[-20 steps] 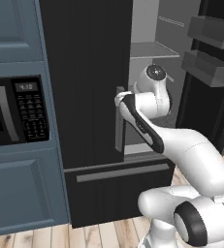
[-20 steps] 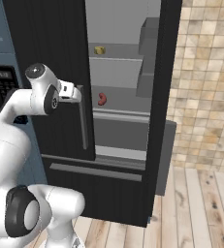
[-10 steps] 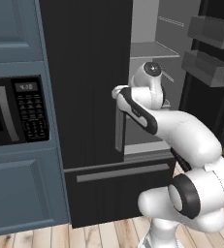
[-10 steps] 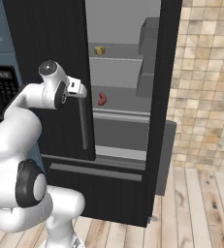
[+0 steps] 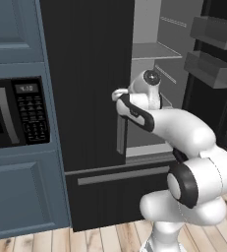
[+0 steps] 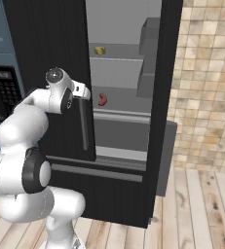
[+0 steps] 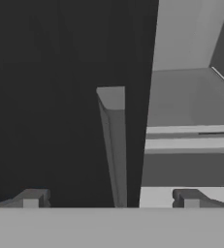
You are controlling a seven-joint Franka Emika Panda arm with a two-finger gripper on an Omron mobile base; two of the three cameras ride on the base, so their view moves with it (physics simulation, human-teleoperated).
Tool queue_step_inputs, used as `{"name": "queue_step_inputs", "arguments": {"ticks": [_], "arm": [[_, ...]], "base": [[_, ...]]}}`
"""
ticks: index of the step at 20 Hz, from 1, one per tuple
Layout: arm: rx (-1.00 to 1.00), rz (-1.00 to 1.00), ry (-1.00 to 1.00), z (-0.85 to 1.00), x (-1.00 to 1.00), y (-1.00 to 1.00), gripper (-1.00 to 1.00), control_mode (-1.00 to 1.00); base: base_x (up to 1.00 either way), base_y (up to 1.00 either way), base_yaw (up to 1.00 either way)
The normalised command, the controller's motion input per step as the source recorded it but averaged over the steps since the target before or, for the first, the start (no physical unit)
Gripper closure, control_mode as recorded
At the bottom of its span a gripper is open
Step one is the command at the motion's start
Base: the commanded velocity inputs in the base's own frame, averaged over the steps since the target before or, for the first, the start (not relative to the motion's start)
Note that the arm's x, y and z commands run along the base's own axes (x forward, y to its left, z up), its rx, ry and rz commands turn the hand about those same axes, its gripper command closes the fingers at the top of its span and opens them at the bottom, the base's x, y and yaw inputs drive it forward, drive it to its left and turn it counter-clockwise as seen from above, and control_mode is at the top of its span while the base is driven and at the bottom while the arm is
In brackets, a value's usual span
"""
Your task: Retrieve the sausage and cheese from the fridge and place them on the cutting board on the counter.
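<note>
My claw stood spread wide before the handle of the fridge (left door shut, right open); sausage and cheese lay on inner shelves.

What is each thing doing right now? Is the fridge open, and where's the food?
fridge: right door swung open, left door shut, lower drawer shut.
sausage: lying on a middle fridge shelf, untouched.
cheese: sitting on the shelf above the sausage, untouched.
gripper: fingers open, empty, facing the shut door's grey handle.
microwave: door shut.
</note>
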Motion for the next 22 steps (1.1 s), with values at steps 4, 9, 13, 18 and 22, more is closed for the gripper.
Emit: {"name": "queue_step_inputs", "arguments": {"ticks": [4, 9, 13, 18, 22], "arm": [[0.00, -0.02, 0.00, -0.20, 0.45, 0.00, -1.00, -1.00], [0.00, -0.01, 0.00, -0.16, 0.40, 0.00, -1.00, -1.00], [0.02, 0.00, 0.00, -0.20, 0.30, 0.00, -1.00, -1.00], [0.02, 0.00, 0.00, -0.20, 0.31, 0.01, -1.00, -1.00], [0.03, 0.00, 0.00, -0.20, 0.38, 0.04, -1.00, -1.00]], "base": [[0.00, 0.00, 0.00], [0.00, 0.00, 0.00], [0.00, 0.00, 0.00], [0.00, 0.00, 0.00], [0.00, 0.00, 0.00]]}}
